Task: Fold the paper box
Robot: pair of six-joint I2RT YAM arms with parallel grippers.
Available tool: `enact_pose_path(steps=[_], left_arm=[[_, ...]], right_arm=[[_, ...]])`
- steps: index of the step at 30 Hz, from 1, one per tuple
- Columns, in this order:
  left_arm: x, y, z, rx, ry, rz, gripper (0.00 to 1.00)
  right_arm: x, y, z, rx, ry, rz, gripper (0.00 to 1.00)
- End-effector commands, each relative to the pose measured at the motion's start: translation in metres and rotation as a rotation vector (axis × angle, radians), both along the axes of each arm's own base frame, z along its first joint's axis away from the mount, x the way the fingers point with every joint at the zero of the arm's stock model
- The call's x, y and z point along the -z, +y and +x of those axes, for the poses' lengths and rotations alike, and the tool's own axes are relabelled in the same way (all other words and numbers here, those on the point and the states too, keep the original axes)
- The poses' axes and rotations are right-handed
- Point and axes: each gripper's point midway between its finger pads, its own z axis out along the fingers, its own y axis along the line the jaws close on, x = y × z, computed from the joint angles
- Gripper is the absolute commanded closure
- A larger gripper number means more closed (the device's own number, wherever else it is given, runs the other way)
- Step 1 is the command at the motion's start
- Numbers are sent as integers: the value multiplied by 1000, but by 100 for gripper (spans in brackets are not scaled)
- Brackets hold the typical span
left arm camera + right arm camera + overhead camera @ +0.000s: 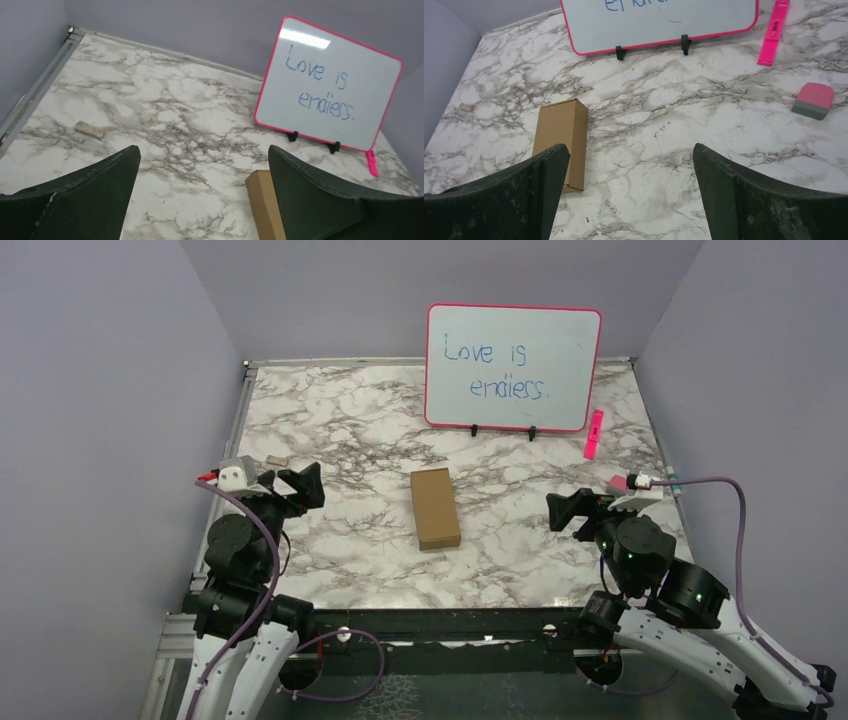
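The paper box is a small closed brown cardboard box lying flat in the middle of the marble table. The left wrist view shows part of the paper box beside the right finger; the right wrist view shows the paper box behind the left finger. My left gripper hangs at the table's left side, open and empty, well apart from the box. On the right, my right gripper is likewise open and empty. In the wrist views, the left gripper and the right gripper have only bare marble between their fingers.
A pink-framed whiteboard reading "Love is endless." stands at the back. A pink marker lies to its right, and a pink eraser near the right edge. A tiny cardboard scrap lies at the left, beyond the left gripper.
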Motion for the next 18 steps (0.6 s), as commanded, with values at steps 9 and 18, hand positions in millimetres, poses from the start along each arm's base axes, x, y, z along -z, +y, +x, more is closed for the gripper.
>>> enact_pose_path(steps=[9, 18], left_arm=[[29, 24, -4, -108, 37, 112, 1], [30, 18, -4, -78, 38, 109, 1]], right_arm=[[12, -1, -1, 19, 50, -21, 0], [9, -5, -4, 23, 36, 12, 0]])
